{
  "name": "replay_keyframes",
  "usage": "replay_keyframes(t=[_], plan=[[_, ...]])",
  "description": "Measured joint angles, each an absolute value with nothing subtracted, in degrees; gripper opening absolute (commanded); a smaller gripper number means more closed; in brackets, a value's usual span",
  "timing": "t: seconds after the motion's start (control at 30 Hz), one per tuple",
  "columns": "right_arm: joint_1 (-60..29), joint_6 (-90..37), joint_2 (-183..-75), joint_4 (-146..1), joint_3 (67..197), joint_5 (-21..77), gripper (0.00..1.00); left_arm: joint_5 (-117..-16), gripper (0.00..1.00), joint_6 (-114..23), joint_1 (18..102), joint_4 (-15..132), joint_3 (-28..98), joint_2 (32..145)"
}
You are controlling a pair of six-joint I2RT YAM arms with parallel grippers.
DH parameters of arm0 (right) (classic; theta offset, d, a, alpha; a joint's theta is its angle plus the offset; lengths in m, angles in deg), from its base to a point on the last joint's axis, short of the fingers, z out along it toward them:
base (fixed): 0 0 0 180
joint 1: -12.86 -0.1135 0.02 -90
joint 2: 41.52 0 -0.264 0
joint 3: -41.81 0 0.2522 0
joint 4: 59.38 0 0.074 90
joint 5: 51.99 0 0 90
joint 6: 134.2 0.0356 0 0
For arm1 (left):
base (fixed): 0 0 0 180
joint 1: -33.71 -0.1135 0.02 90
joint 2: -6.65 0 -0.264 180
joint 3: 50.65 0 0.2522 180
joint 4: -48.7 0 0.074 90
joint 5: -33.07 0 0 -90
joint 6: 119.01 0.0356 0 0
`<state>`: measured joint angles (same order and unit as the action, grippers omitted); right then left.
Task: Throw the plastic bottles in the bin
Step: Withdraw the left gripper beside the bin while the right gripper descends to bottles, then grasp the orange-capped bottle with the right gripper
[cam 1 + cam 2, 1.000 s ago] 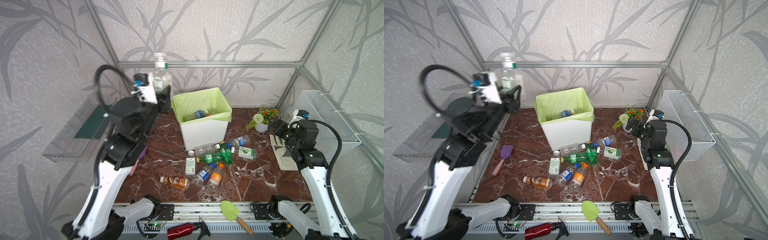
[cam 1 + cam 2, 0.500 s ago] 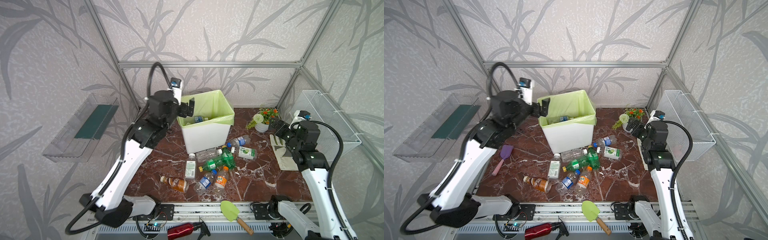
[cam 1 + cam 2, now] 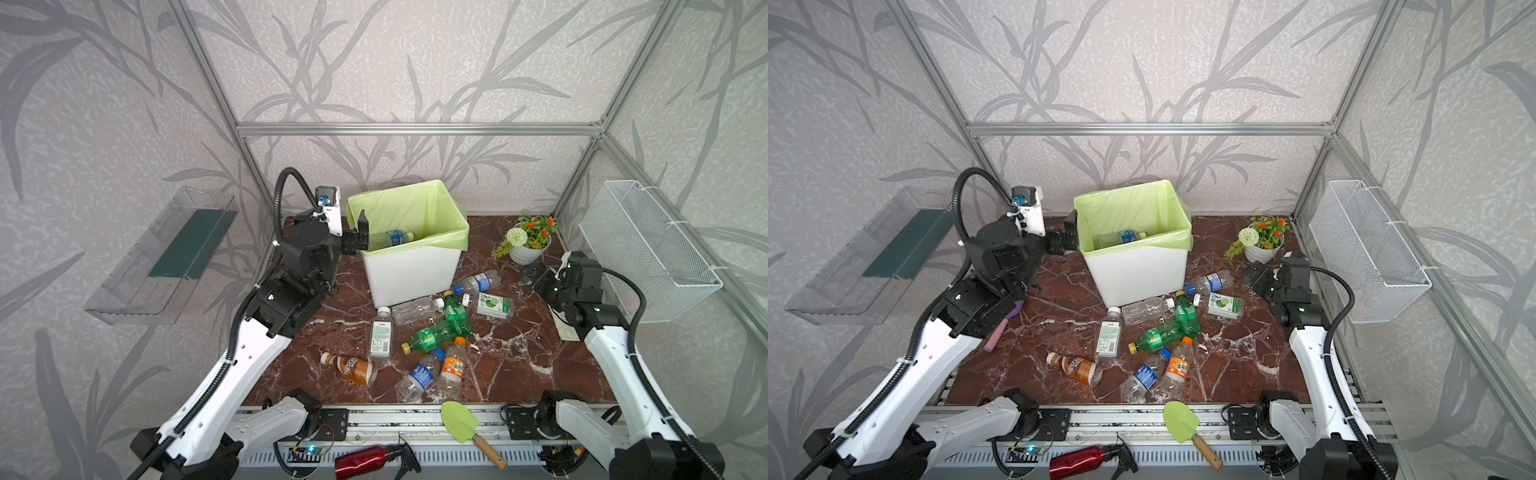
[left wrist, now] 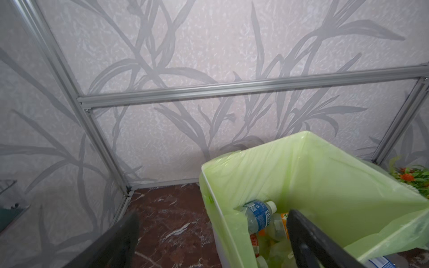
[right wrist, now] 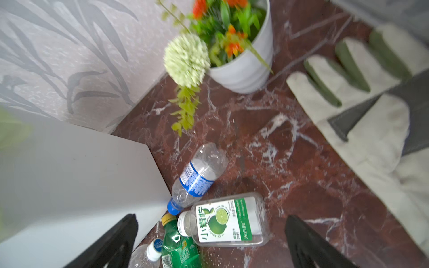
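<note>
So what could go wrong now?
The open left end effector hovers close to the rim of the bin, so pulling away might snag the green bag or tip it. The loose bottles lie piled together; grabbing one may roll others away. The right end effector hovers near the flower pot and could bump it.

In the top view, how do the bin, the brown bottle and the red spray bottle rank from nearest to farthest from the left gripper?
1. bin, right beside the left gripper.
2. brown bottle, lying on the floor in front.
3. red spray bottle, on the front rail.
</note>
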<state>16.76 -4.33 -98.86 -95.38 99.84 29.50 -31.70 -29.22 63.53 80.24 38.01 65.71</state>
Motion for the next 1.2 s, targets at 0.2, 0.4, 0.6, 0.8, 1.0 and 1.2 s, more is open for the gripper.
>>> replay_keyframes(t=[0.2, 0.4, 0.6, 0.8, 1.0, 1.2], plan=[[11.5, 6.5, -103.3, -95.8, 95.3, 28.9, 0.99, -31.7, 0.99, -37.8, 53.0, 83.1, 33.2, 59.5], [5.5, 8.2, -105.1, -98.4, 95.3, 27.5, 0.97, -35.4, 0.99, -40.3, 51.2, 85.0, 25.9, 57.0], [-7.0, 8.4, -101.8, -105.4, 93.9, 25.8, 0.88, -36.4, 0.99, -41.1, 51.2, 85.8, 21.1, 56.0], [-22.3, 12.3, -98.9, -108.8, 91.3, 25.6, 0.84, -36.0, 0.99, -41.2, 51.2, 85.8, 20.2, 55.3], [-29.8, 15.8, -99.5, -109.0, 89.0, 26.5, 0.83, -36.1, 0.99, -41.2, 51.2, 85.8, 20.2, 55.2], [-33.2, 15.8, -105.8, -106.7, 90.3, 26.5, 0.87, -36.4, 0.99, -41.1, 51.2, 85.7, 19.6, 54.1]])
